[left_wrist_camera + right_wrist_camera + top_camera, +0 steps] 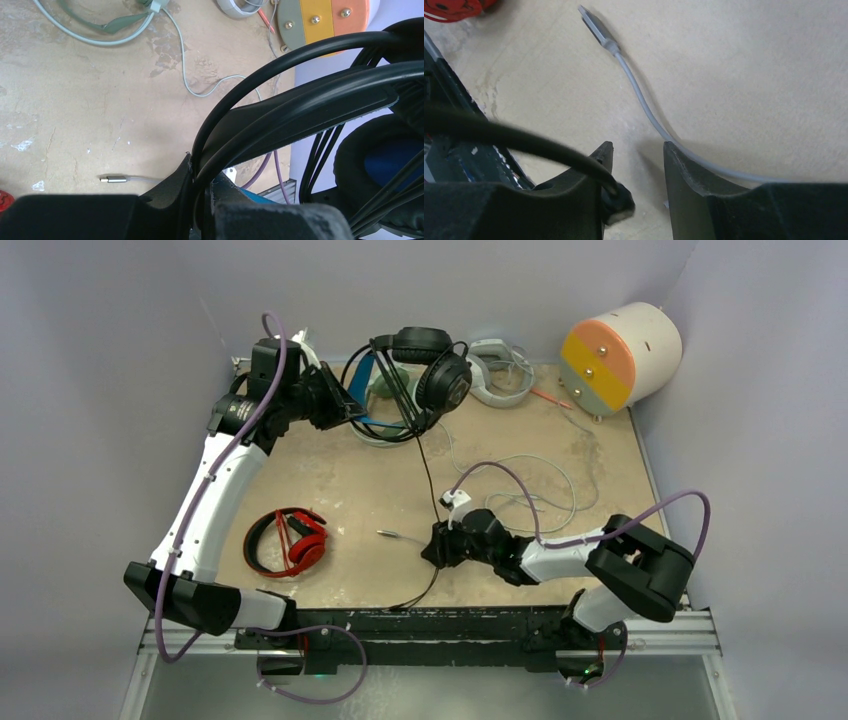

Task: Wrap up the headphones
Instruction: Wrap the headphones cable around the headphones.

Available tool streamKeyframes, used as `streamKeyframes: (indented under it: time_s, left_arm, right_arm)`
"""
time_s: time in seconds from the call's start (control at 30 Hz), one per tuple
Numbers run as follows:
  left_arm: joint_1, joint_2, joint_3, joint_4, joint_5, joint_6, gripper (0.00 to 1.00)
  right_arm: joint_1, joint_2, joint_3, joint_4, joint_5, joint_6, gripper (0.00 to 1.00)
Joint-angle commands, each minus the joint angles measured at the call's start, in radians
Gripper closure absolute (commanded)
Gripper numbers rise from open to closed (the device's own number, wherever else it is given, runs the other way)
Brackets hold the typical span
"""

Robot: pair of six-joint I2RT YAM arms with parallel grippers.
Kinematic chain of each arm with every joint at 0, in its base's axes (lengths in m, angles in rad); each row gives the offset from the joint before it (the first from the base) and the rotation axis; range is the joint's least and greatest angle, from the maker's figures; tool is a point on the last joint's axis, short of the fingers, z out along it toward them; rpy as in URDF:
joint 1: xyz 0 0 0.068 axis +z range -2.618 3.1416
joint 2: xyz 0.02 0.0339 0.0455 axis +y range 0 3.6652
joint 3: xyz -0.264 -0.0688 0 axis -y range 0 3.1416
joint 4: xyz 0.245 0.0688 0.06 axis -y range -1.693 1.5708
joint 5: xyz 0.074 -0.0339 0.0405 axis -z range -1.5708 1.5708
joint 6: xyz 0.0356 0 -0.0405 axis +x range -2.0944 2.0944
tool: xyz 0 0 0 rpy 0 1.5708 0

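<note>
Two claws busy. Left claw point(201, 200) pinches black headphones point(432, 368) by the headband; from them the cable point(428, 475) trails nearward to the spread right claw point(638, 167), brushing one finger.

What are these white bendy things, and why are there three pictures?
They are two robot arms with pincers for hands. The big picture looks down from above; the other two come from small cameras on the wrists. The left pincer is shut on the band of the black headphones, held up above the table. The right pincer is open, the black cable lying against one finger. Red headphones and a grey plug lie on the table.
</note>
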Motion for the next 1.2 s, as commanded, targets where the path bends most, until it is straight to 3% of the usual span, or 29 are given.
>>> streamKeyframes:
  time_s: [0.0, 0.23, 0.43, 0.53, 0.67, 0.8, 0.93, 1.17]
  left_arm:
    - [0.004, -0.03, 0.049, 0.09, 0.026, -0.033, 1.0]
    - [0.004, -0.031, 0.04, 0.095, 0.027, -0.033, 1.0]
    - [0.005, -0.029, 0.04, 0.097, 0.024, -0.033, 1.0]
    - [0.005, -0.029, 0.037, 0.097, 0.026, -0.033, 1.0]
    - [0.006, -0.032, 0.036, 0.098, 0.036, -0.035, 1.0]
    - [0.006, -0.04, 0.034, 0.078, 0.053, -0.007, 1.0]
    - [0.006, -0.069, 0.005, 0.08, 0.203, 0.083, 1.0]
    - [0.006, -0.147, -0.054, 0.038, 0.259, 0.157, 1.0]
  right_arm:
    - [0.01, -0.007, -0.058, 0.072, 0.019, 0.03, 0.55]
    - [0.034, -0.026, -0.091, 0.085, 0.026, 0.049, 0.51]
    - [0.048, -0.08, -0.125, 0.078, 0.028, 0.065, 0.56]
    - [0.052, -0.114, -0.141, 0.065, 0.038, 0.069, 0.69]
    - [0.052, -0.134, -0.137, 0.035, 0.048, 0.074, 1.0]
    - [0.047, -0.216, -0.157, -0.016, 0.051, 0.117, 1.0]
    - [-0.044, -0.339, -0.125, -0.157, -0.004, 0.095, 1.0]
    - [-0.315, -0.449, 0.018, -0.459, -0.213, 0.071, 1.0]
